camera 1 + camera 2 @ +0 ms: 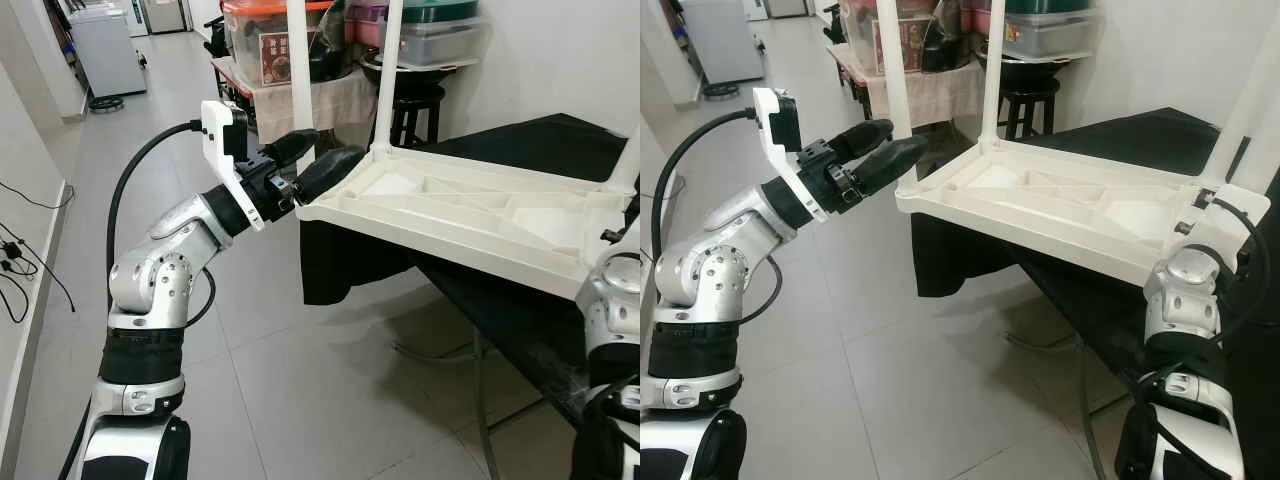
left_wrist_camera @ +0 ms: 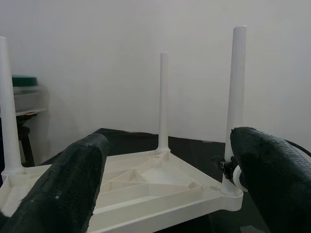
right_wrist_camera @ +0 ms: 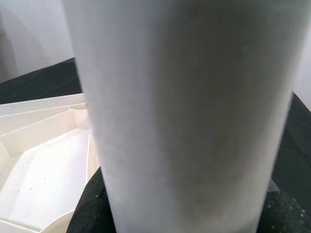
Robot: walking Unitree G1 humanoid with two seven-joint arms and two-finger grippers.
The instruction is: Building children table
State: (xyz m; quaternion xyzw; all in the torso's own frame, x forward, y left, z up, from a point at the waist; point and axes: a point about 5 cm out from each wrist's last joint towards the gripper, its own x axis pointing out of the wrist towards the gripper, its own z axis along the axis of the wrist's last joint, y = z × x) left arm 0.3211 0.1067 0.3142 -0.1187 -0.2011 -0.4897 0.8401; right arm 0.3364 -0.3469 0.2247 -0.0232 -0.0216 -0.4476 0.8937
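A white plastic children's table (image 1: 450,215) lies upside down on a black-covered table (image 1: 560,140), its ribbed underside facing up and its white legs (image 1: 298,70) standing upward. Just off its near-left corner, my left gripper (image 1: 340,145) is open with nothing between the black fingers (image 2: 63,184). In the left wrist view the tabletop and three legs lie beyond the fingers. My right arm (image 1: 1185,290) reaches the near-right corner, where the right gripper (image 1: 1225,205) is shut on a white leg (image 3: 184,97). That leg sits very close to the wrist camera, between the black fingers (image 3: 90,208).
A black stool (image 1: 415,110) and a cloth-covered side table carrying plastic storage boxes (image 1: 260,40) stand behind the work table. A white appliance (image 1: 105,50) is down the corridor on the left. Cables (image 1: 20,250) lie by the left wall. Grey tiled floor (image 1: 330,390) lies below.
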